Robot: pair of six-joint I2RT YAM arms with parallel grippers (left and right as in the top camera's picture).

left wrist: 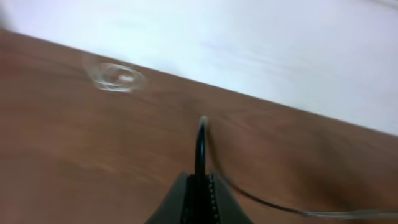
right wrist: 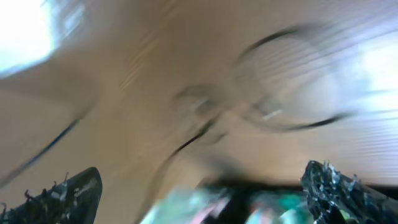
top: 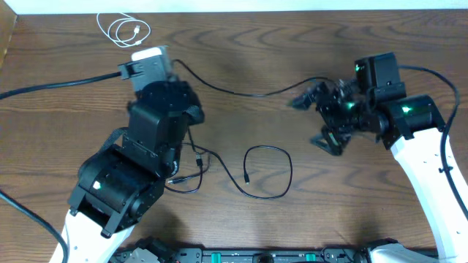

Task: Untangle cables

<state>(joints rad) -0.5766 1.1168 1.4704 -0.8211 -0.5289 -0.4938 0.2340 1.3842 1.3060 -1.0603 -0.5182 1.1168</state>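
Separating step, by the look of it: pinching 1 black cable [top: 234, 92] partway along its length in the tightly closed left gripper [left wrist: 202, 180], right gripper [top: 316, 120] spread wide and empty near one end of it, white cable [top: 124, 31] coiled well apart, 2nd black cable [top: 267, 147] looped between both arms; next, likely drawing the held strand clear.

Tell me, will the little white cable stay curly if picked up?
Probably not: the white cable is thin and lies in loose loops, so it would likely droop. It also looks light, so a push should slide it easily.
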